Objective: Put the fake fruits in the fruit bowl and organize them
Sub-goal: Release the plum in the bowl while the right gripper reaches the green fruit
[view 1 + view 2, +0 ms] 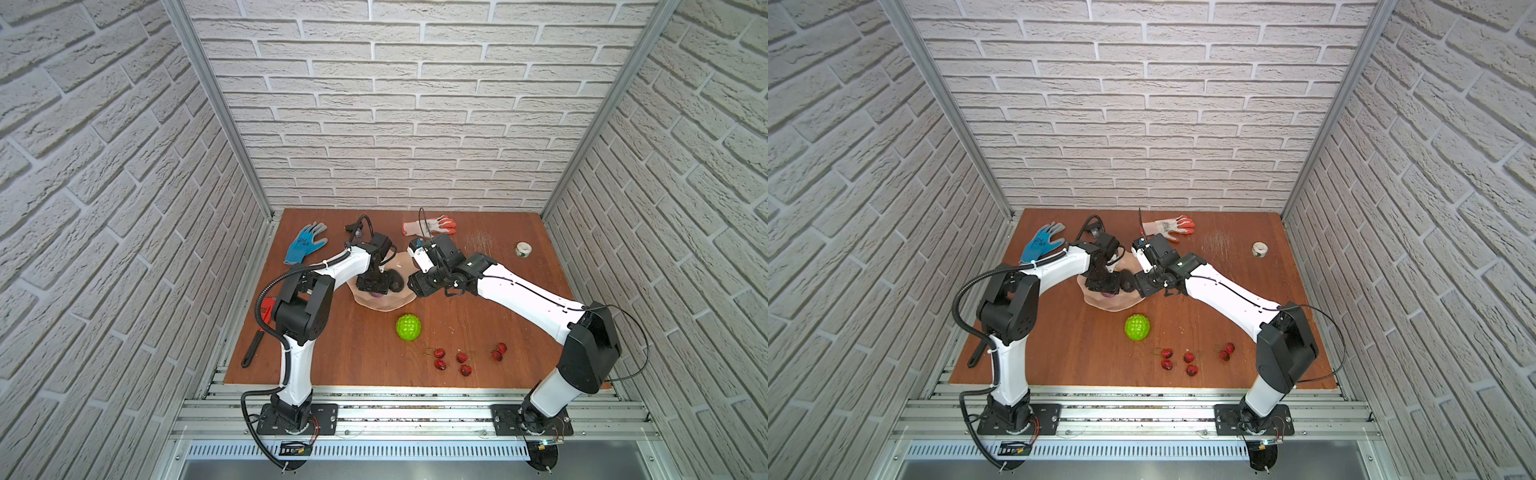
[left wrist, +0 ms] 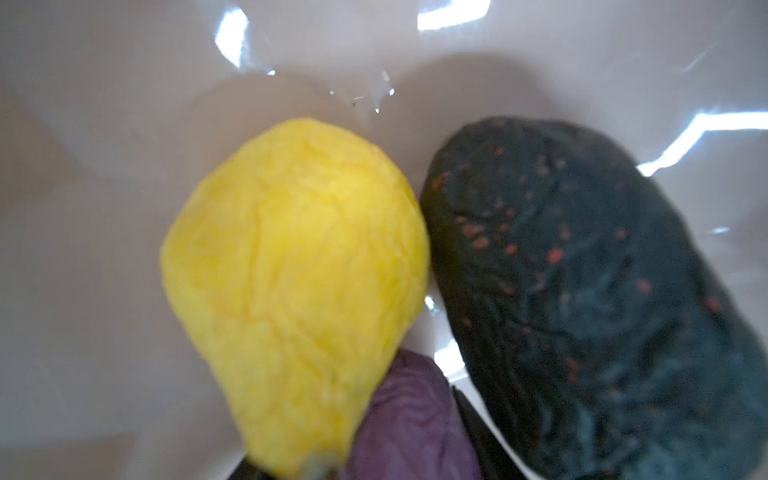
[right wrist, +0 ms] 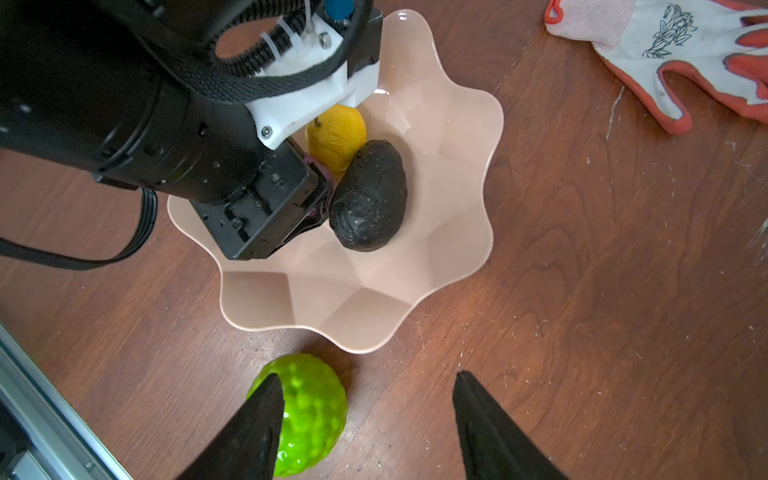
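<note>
On the wooden table (image 1: 498, 291) the bowl (image 3: 436, 249) is set near the middle, with the yellow fruit (image 2: 299, 266) and the avocado (image 2: 582, 291) laid touching inside it. The left gripper (image 1: 374, 290) is found inside the bowl, clamped on the purple fruit (image 2: 411, 419). The right gripper (image 3: 368, 375) is held above the table with jaws apart and empty, near the green ball (image 3: 316, 411), which is seen just outside the bowl; the berries (image 1: 461, 357) are scattered farther off.

White brick-look walls (image 1: 415, 124) on 3 sides, alu corner posts (image 1: 220, 112), brown wood tabletop (image 1: 353, 345) w/ scratches.
</note>
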Controlling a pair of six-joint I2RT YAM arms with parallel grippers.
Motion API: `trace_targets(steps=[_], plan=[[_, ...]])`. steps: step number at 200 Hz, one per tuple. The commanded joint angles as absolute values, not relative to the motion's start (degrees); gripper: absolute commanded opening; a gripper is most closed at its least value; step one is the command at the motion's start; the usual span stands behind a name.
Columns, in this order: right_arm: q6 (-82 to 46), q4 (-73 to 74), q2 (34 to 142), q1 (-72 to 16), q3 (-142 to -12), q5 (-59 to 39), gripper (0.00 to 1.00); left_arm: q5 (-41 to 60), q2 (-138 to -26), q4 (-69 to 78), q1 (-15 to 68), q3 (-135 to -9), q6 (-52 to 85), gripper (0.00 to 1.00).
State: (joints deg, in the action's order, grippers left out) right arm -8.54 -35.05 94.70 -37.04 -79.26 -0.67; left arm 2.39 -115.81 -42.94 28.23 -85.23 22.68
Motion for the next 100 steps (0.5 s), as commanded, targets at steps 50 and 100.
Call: trace_targets(steps=[50,100], plan=[[-8.16,-36.17,92.28,-37.51,-79.7,-0.39,0.67,0.89,-114.98,-41.62,27.43,-85.38,21.27,0.69],[-8.98,-36.3,91.43,-37.53,-79.26,-0.82,0.68,2.22,-111.79,-42.49,27.48,-84.91,22.0,0.7]])
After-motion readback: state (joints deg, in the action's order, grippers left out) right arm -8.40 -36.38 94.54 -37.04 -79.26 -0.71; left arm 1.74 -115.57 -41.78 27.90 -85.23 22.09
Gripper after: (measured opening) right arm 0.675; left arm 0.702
